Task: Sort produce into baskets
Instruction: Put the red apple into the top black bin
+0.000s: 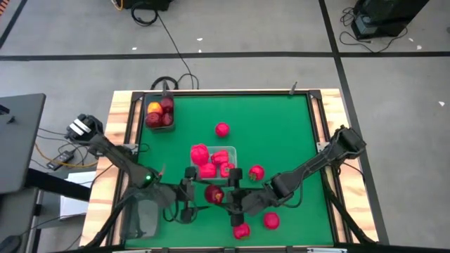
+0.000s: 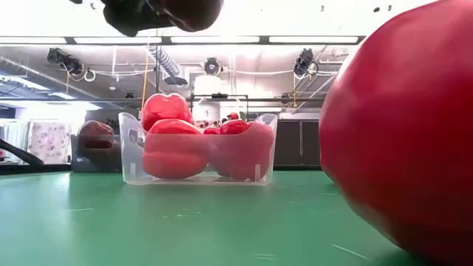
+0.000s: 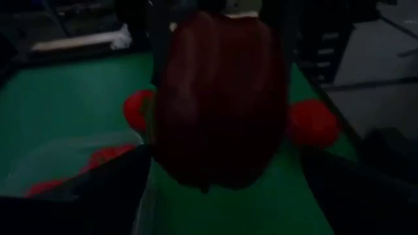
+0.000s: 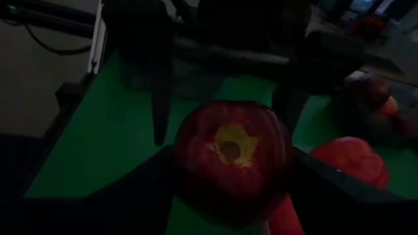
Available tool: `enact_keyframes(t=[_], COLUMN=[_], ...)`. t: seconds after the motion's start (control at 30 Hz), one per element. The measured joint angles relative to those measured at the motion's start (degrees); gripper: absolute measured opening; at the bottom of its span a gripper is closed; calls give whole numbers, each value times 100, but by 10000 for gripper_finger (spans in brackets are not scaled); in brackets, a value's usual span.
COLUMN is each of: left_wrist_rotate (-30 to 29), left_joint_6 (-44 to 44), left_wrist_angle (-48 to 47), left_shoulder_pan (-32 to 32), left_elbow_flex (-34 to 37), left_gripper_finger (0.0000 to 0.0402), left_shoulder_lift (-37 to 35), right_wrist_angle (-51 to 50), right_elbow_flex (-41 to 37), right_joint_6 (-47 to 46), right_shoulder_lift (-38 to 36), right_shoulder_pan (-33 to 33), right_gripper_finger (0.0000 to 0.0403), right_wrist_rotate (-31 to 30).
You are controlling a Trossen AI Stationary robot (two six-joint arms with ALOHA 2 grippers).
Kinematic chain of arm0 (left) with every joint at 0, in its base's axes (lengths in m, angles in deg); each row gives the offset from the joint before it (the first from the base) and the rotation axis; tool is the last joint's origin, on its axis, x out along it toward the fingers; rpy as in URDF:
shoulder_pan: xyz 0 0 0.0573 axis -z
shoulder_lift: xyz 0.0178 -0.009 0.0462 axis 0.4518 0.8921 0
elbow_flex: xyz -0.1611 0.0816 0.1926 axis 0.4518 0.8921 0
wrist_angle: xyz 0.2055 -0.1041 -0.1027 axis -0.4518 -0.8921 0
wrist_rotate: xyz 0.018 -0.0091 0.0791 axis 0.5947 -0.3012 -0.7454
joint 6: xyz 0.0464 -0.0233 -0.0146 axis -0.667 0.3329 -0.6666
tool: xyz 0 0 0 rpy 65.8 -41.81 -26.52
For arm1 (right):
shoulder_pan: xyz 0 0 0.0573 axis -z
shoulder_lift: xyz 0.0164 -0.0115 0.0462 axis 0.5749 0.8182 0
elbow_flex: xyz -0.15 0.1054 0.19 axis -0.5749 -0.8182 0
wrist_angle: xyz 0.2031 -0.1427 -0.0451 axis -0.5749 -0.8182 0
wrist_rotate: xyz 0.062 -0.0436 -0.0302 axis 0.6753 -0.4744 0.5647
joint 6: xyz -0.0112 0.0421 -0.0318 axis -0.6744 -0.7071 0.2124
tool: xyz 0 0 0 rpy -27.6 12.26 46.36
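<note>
Right gripper (image 1: 226, 197) grips a dark maroon apple (image 4: 232, 160) between its fingers, above the green tabletop (image 1: 281, 126) near the front edge. Left gripper (image 1: 191, 200) faces it, fingers wide open, empty. Clear basket (image 1: 234, 150) just behind holds red peppers.

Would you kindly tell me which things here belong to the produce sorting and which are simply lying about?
Job: clear basket of red peppers; grey basket with apples; loose red produce; dark apple in right gripper, left gripper open beside it.
Lying about: floor cables; grey desk.
</note>
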Motion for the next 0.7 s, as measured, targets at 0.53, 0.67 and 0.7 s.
enact_keyframes(t=[0.53, 0.67, 0.7], left_wrist_rotate=[-540, -720, -746], left_joint_6=[241, 811, 888], left_wrist_angle=[-1247, -3716, -4122], left_shoulder_pan=[-631, -1189, -1398], left_elbow_flex=[-396, -1000, -1070], left_gripper_finger=[318, 318, 318], left_shoulder_lift=[-153, -632, -792], right_wrist_angle=[-221, -1093, -1323], right_elbow_flex=[-2, -2, -2], right_joint_6=[-7, -509, -772], right_shoulder_lift=[-49, -374, -467], right_shoulder_pan=[188, 66, 39], right_gripper_finger=[318, 353, 359], right_wrist_rotate=[-757, -1743, -1872])
